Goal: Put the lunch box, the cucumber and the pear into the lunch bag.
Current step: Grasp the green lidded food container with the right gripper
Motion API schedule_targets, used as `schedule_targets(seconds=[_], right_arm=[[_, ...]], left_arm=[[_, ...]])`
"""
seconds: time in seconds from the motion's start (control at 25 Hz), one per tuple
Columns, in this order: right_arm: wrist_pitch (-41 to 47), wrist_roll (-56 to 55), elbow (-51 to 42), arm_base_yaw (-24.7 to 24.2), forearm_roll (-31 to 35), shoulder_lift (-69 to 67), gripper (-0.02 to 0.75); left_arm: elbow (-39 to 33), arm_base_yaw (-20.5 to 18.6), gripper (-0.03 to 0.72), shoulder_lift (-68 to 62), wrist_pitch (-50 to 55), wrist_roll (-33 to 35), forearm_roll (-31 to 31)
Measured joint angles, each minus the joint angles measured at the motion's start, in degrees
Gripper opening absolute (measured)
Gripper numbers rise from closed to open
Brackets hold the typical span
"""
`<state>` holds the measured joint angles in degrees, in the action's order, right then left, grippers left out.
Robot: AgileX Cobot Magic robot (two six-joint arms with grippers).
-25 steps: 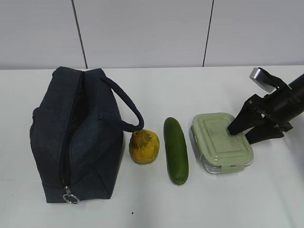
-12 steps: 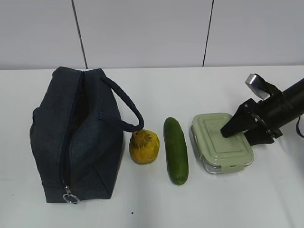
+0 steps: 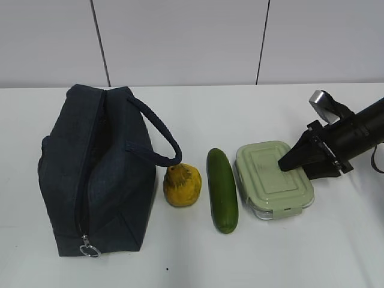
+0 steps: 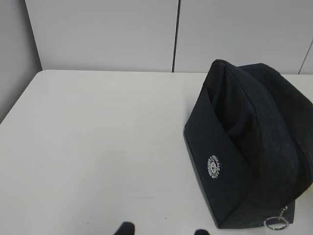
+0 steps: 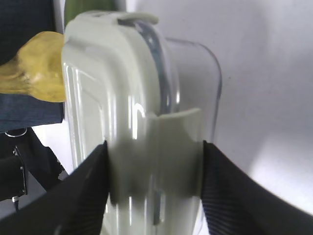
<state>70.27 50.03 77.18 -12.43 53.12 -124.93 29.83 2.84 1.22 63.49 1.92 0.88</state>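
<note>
The lunch box (image 3: 270, 177), clear with a pale green lid, lies at the right of the white table. My right gripper (image 3: 299, 163) is shut on its right end; in the right wrist view its black fingers (image 5: 88, 186) press both sides of the box (image 5: 122, 98) at the lid clip, the gripper (image 5: 155, 147) centred on it. The dark green cucumber (image 3: 222, 189) lies just left of the box, the yellow pear (image 3: 182, 185) left of that. The navy lunch bag (image 3: 96, 174) stands at the left. My left gripper (image 4: 162, 229) is open and empty, beside the bag (image 4: 254, 147).
The bag's handle loop (image 3: 159, 135) arches toward the pear. Its metal ring pull (image 3: 89, 249) hangs at the near end. A grey panelled wall (image 3: 192, 42) stands behind the table. The pear (image 5: 36, 66) and cucumber tip (image 5: 88, 7) show past the box in the right wrist view.
My right gripper has moved left and closed round the lunch box's right end. The box has shifted slightly left toward the cucumber. The bag, pear and cucumber have not moved.
</note>
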Motion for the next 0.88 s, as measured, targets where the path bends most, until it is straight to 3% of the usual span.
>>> schedule_targets(seconds=[0.88], right_arm=[[0.5,0.0,0.0,0.0,-0.1,0.0,0.406]], left_arm=[[0.0,0.0,0.237,0.0,0.0,0.0,0.0]])
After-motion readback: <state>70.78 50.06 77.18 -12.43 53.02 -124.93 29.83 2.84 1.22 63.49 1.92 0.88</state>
